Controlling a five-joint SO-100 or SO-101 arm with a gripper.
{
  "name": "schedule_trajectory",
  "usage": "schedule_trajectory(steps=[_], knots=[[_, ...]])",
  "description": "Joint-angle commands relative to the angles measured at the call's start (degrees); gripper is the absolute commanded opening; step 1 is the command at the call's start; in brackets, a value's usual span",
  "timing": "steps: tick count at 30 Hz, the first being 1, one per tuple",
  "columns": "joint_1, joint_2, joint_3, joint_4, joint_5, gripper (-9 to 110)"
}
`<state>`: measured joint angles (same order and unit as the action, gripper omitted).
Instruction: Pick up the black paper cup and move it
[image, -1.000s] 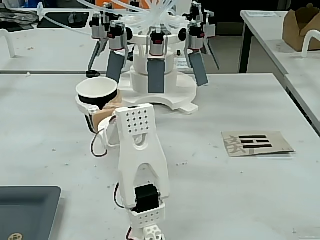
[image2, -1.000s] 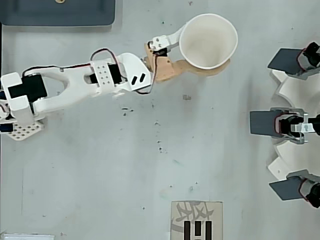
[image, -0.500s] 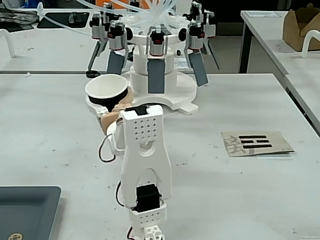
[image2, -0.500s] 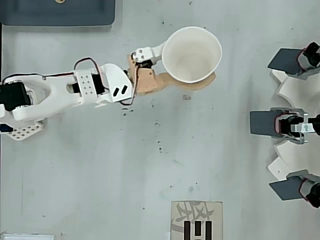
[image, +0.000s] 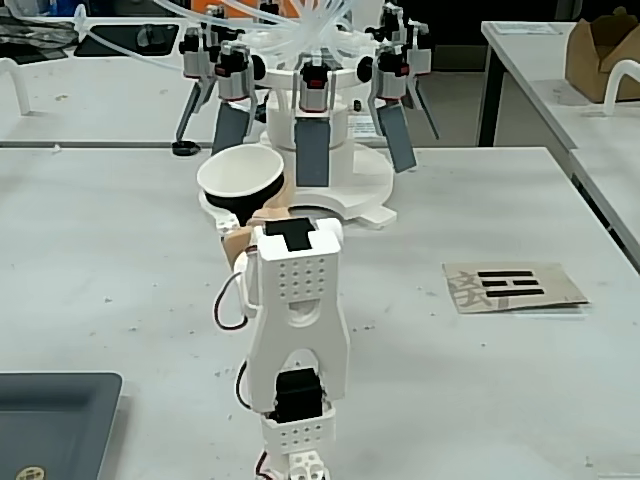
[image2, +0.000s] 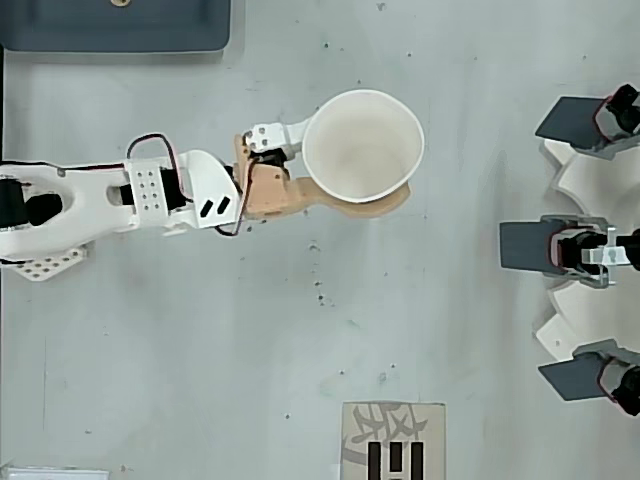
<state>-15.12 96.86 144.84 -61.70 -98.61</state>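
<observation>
Overhead view — end effector (image2: 345, 165) pinches the black paper cup (image2: 362, 145); card (image2: 392, 441) glyphs unreadable.

1. Your fixed view sits high behind the arm's base (image: 292, 440), looking forward and slightly down along the bench (image: 480, 380). The arm's back fills the centre foreground, close to the lens.
2. It faces the white multi-arm rig (image: 318, 110) at the bench's far side; other benches show beyond.
3. Your overhead view looks straight down, fairly near. The arm (image2: 120, 195) enters from the left edge; the rig (image2: 585, 250) is cut off at the right edge.
4. Both views share the arm, the black paper cup (image: 240, 178), the printed card (image: 512, 287) and the dark tray (image: 50, 420).
5. Far in the fixed view is right in the overhead view.
</observation>
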Motion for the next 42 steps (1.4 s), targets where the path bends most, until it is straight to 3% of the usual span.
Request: schedule_trajectory(steps=[1,23,42], knots=[[1.23,3.96,0.53,-1.32,-0.53,10],[13.62,4.31,3.52,-1.32,-1.58,11],[13.97,-9.32,-16.00,5.62,1.23,11]])
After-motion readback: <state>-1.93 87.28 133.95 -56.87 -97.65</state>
